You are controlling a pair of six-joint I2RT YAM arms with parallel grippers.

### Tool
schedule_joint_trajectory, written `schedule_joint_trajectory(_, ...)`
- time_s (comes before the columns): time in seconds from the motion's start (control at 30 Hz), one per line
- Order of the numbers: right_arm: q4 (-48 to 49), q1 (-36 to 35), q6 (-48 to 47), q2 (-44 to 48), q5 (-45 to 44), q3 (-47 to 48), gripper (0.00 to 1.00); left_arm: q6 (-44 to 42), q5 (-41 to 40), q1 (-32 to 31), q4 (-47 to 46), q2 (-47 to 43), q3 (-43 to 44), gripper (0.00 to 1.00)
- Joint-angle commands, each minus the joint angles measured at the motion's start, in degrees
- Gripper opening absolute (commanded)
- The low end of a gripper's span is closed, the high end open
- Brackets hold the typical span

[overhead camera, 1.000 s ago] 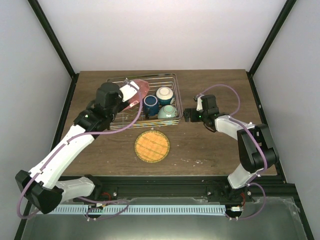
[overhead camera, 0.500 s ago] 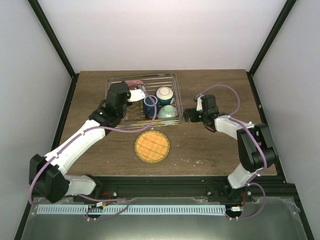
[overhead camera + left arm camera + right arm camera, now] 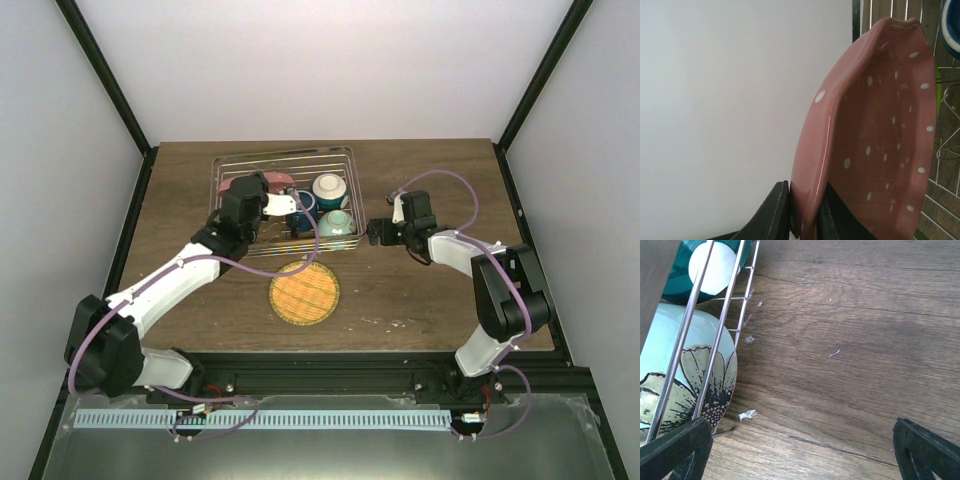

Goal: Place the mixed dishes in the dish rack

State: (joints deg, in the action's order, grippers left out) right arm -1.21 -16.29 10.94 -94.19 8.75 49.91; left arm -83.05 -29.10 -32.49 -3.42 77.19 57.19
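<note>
Nearest the bases, the round plate lies flat on the table, just in front of the rack and between the two arms; it is not yet loaded. The right gripper sits just beside the rack's right wall, fingers wide apart and holding nothing. The left gripper is clamped on the rim of the pink plate. That plate stands on edge over the rack's left half, its long axis running away from the fingers and the wire showing behind it. The mug and two bowls fill the right half. Lowering it probably depends on matching its face to the prongs, which are hidden here.
</note>
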Motion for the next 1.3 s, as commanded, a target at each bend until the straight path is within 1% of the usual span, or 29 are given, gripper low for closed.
schedule_joint_trajectory(0.0, 0.2, 0.3, -0.9, -0.6, -0.6, 2.8, 1.00, -2.7, 0.8, 0.1, -10.8, 0.0, 0.6, 0.00)
schedule_joint_trajectory(0.27, 0.1, 0.2, -0.9, -0.6, -0.6, 2.8, 1.00, -2.6, 2.0, 0.1, -12.6, 1.4, -1.4, 0.00)
schedule_joint_trajectory(0.5, 0.1, 0.2, -1.0, -0.6, -0.7, 2.8, 1.00, -2.9, 2.3, 0.1, -14.2, 4.3, -2.4, 0.00)
schedule_joint_trajectory(0.9, 0.2, 0.3, -1.1, -0.8, -0.6, 2.6, 1.00, 0.3, 3.0, 0.3, -11.6, 9.1, -2.3, 0.00)
schedule_joint_trajectory(1.2, 0.2, 0.3, -1.0, -0.9, -0.5, 2.5, 1.00, 0.4, 3.7, 0.7, -13.0, 12.2, -1.9, 0.00)
schedule_joint_trajectory(1.27, 0.3, 0.3, -1.0, -0.9, -0.4, 2.5, 1.00, 0.6, 4.3, 0.7, -13.0, 12.4, -1.8, 0.07)
